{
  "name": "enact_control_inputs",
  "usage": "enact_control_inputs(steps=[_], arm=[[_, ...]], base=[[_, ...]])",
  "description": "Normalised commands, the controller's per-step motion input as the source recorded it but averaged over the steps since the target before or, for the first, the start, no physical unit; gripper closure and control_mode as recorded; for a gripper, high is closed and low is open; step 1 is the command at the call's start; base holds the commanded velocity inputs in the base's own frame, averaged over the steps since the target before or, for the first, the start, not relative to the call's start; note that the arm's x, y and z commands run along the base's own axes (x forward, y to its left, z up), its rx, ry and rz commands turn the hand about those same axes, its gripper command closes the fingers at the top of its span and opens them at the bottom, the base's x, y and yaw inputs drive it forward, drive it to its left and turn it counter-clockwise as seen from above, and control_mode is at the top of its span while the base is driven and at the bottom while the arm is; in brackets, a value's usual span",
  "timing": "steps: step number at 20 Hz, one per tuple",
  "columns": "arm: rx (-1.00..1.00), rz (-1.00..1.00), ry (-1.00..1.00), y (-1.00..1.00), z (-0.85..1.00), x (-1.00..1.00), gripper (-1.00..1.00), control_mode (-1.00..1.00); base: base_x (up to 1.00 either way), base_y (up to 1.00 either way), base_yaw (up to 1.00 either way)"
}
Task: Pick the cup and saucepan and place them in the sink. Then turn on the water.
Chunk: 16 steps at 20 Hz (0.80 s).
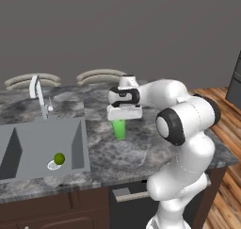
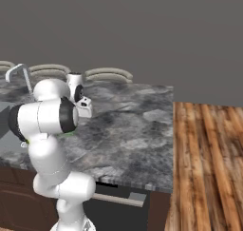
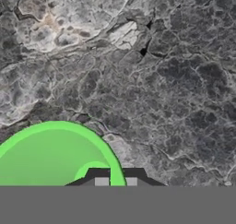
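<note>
- My gripper [image 1: 120, 123] is hanging straight over the cup [image 1: 119, 129], hand pointing down at the counter [image 1: 141, 143].
- The cup's standing upright on the dark marbled stone, a bit to the right of the sink [image 1: 28, 148], near but not touching it.
- From the hand view I'm looking right down into the cup's [image 3: 53, 156] open mouth. Its bright green rim curves across the lower left, and the dark fingertips [image 3: 101, 178] poke up at the bottom right around the rim's right side.
- Honestly can't tell if my fingers are spread or pinched on the rim. One tip looks to be inside the wall and one outside, but the view cuts off too low to be sure.
- In the sink there's a small yellow-green ball [image 1: 59, 158] sitting just beside the round drain [image 1: 53, 165].
- The faucet [image 1: 38, 95] stands at the back edge of the basin, slim and curved.
- From the right base view my own arm blocks most of the cup; the faucet [image 2: 19, 74] is there at far left, and wood floor [image 2: 209, 168] runs off to the right of the counter.
</note>
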Motion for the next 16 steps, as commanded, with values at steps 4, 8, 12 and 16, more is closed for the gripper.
enact_control_inputs(steps=[4,8,12,16], arm=[[0.0,-0.01,-0.25,-0.13,0.18,-0.55,1.0,-1.0],[0.0,-0.02,-0.25,-0.08,0.37,-0.5,1.0,-1.0],[0.0,-0.08,-0.21,-0.16,0.27,-0.76,1.0,-1.0],[0.0,-0.07,-0.19,-0.17,0.21,-0.7,1.0,-1.0]], base=[[0.0,0.0,0.0],[0.0,0.0,0.0],[0.0,0.0,0.0],[0.0,0.0,0.0]])
